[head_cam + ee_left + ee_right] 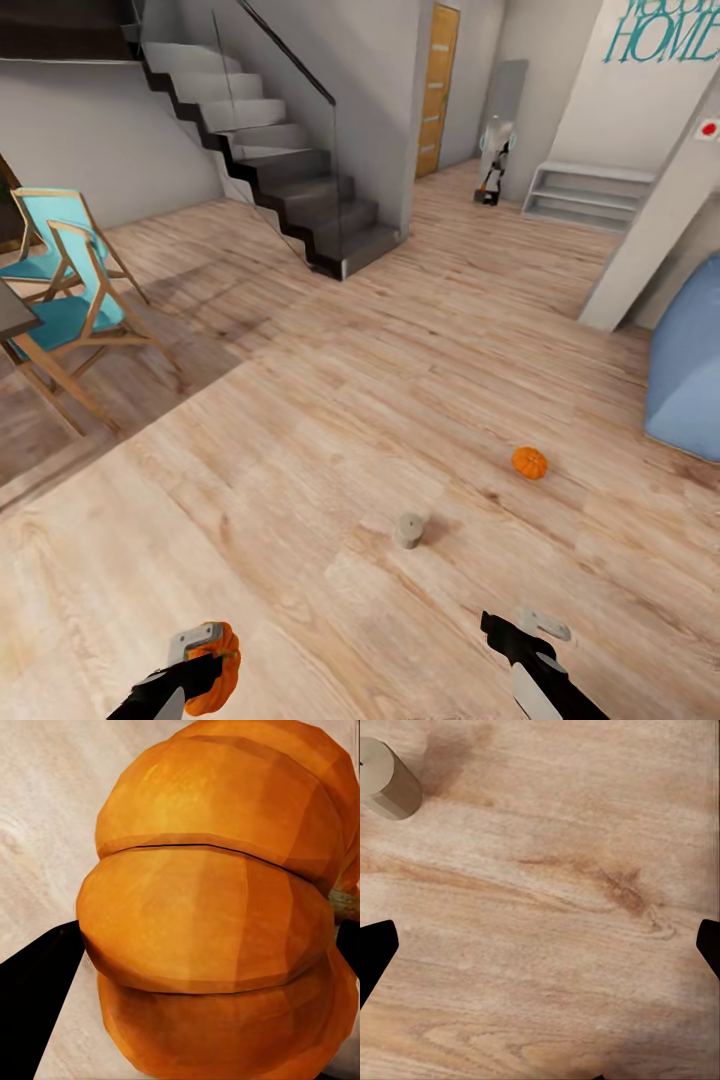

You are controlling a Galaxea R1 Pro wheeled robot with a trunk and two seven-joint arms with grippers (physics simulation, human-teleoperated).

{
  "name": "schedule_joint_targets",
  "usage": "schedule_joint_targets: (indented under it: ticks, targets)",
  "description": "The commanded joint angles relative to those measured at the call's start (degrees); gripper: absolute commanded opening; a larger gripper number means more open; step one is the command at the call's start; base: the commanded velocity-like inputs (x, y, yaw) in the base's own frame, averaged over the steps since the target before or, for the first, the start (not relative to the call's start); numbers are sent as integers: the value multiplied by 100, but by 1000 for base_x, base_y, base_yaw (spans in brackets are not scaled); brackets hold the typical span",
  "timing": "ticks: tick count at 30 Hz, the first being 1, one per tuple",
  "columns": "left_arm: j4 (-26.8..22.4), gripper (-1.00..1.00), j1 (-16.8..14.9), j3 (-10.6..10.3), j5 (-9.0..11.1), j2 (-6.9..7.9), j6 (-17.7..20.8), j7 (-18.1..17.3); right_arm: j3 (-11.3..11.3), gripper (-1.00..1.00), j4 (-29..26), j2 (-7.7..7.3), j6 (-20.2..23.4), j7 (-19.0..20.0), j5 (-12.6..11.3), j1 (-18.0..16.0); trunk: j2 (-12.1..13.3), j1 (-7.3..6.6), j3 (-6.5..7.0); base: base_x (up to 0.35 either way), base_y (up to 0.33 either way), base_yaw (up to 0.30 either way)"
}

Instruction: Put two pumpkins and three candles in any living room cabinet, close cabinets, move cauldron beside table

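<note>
Across the bare light wood plank floor (330, 400), a stubby cream candle (409, 529) and a small orange ribbed pumpkin (529, 462) stand apart. Low down, the left gripper (205, 655) clamps another orange pumpkin (217, 915); the right gripper (520, 630) hangs spread, empty.

Your left gripper (205, 655) sits low beside your trunk, jaws clamped on a pumpkin (218, 668) whose ribbed orange body presses between the dark fingers (37, 975) in the left wrist view. Your right gripper (520, 630) hangs to the right of that pumpkin, well apart from it, fingers (375, 952) spread wide with nothing between them, pointing down over the floor.
</note>
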Motion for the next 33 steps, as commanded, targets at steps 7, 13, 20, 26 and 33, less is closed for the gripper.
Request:
schedule_joint_targets:
  ticks: [7,13,20,26,33]
  targets:
    - [-20,-100,1,-46,47,9,24,56,50,100,-3,-8,-172,-50,-54,-4,-2,0,-4,0,0,-277]
    - [-19,-100,1,-48,47,9,24,56,52,100,-4,-7,-210,-48,-54,-4,-2,0,13,0,0,-277]
    - [-22,-100,1,-48,47,9,24,51,53,100,-5,-7,-222,-43,-53,-4,-2,0,48,0,0,-264]
    - [-21,-100,1,-46,47,9,24,51,53,100,-2,-7,-316,-42,-52,-4,-2,0,83,0,0,-249]
    - [-22,-100,1,-47,47,9,24,50,53,100,1,-7,-330,-42,-52,-4,-2,0,126,0,0,-244]
